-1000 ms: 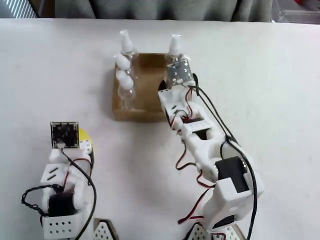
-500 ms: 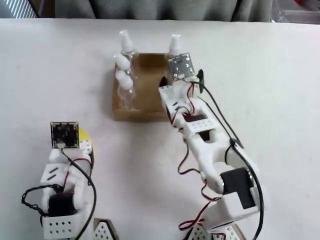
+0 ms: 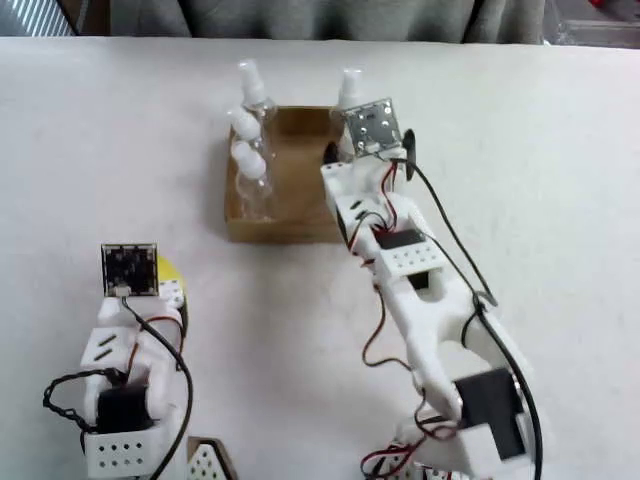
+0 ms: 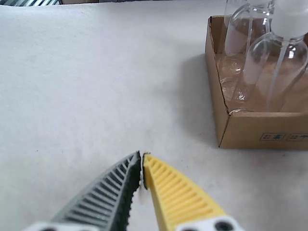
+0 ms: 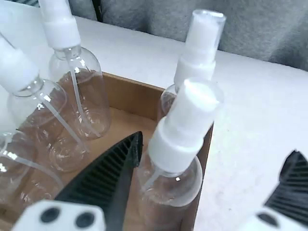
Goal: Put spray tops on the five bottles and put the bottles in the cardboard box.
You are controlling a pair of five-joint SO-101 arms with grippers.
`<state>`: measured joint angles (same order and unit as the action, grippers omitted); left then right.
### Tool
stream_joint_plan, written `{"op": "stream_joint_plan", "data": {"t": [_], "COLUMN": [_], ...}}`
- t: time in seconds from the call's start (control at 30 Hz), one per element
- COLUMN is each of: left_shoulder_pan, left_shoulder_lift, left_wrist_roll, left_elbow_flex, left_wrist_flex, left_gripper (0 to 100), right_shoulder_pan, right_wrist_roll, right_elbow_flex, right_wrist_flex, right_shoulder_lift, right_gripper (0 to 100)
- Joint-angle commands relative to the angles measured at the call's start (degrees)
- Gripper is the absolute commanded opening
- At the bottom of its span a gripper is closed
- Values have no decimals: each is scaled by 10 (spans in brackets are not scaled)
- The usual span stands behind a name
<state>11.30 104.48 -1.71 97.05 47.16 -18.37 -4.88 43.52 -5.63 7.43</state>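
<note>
High view, worktop (image 3: 540, 130): white, carrying the box and both arms.
High view, cardboard box (image 3: 283, 229): open side up, toward the far middle of the worktop.
High view, far-left bottle (image 3: 254, 90): upright at the box's far left corner, white spray top on.
High view, left-wall bottles (image 3: 250, 160): two more with spray tops, in a row along the box's left wall, nearer than the corner one.
High view, far-right bottle (image 3: 350, 88): upright at the box's far right corner, spray top on, just beyond the right arm's wrist.
High view, right arm (image 3: 420, 290): stretched from the near edge up to the box, wrist over the box's right wall.
High view, left arm (image 3: 125, 340): folded by the near left edge, well apart from the box.
Left wrist view, left jaws: grey and yellow halves closed tip to tip, nothing between them, low over bare worktop.
Left wrist view, cardboard box (image 4: 250, 130): well apart from the jaws' tips, clear bottles standing inside against its wall.
Right wrist view, right jaws: spread wide, gripping nothing; one black half just beside the nearest bottle, the other well apart, over the worktop outside the box's right wall.
Right wrist view, nearest bottle (image 5: 183, 125): upright inside the box by its right wall, spray top on, between the spread jaws.
Right wrist view, far-right bottle (image 5: 199, 43): directly behind the nearest bottle.
Right wrist view, far-left bottle (image 5: 77, 91): upright on the box floor at the back wall.
Right wrist view, left-wall bottles (image 5: 33, 101): inside the box, across from the nearest bottle.
</note>
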Motion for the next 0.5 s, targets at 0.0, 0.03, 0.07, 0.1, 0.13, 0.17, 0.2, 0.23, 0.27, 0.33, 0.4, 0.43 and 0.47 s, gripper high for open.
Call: {"op": "stream_joint_plan", "data": {"t": [0.0,0.03,0.07,0.1,0.13,0.17,0.2,0.23,0.27,0.33,0.4,0.43,0.47], "left_shoulder_pan": [8,8,8,8,8,8,8,8,8,8,8,8,8], "left_shoulder_lift": [4,4,4,4,4,4,4,4,4,4,4,4,4], "left_wrist_roll": [-5,-5,-5,-5,-5,-5,-5,-5,-5,-5,-5,-5,-5], "left_elbow_flex": [-1,-1,-1,-1,-1,-1,-1,-1,-1,-1,-1,-1,-1], "left_wrist_flex": [-4,-4,-4,-4,-4,-4,-4,-4,-4,-3,-3,-3,-3], "left_gripper": [22,22,22,22,22,22,22,22,22,22,22,22,22], "right_shoulder_pan": [-5,-3,-2,-2,-2,-1,-1,-1,-1,0,0,0,0], "right_wrist_roll": [5,5,5,5,5,5,5,5,5,5,5,5,5], "right_elbow_flex": [-3,-3,-3,-4,-4,-4,-4,-4,-3,1,6,10,13], "right_wrist_flex": [3,3,3,3,3,3,3,3,3,3,8,12,14], "right_shoulder_lift": [56,63,69,75,80,84,89,95,102,123,149,166,185], "right_gripper": [392,392,392,392,392,392,392,392,392,392,391,391,391]}}
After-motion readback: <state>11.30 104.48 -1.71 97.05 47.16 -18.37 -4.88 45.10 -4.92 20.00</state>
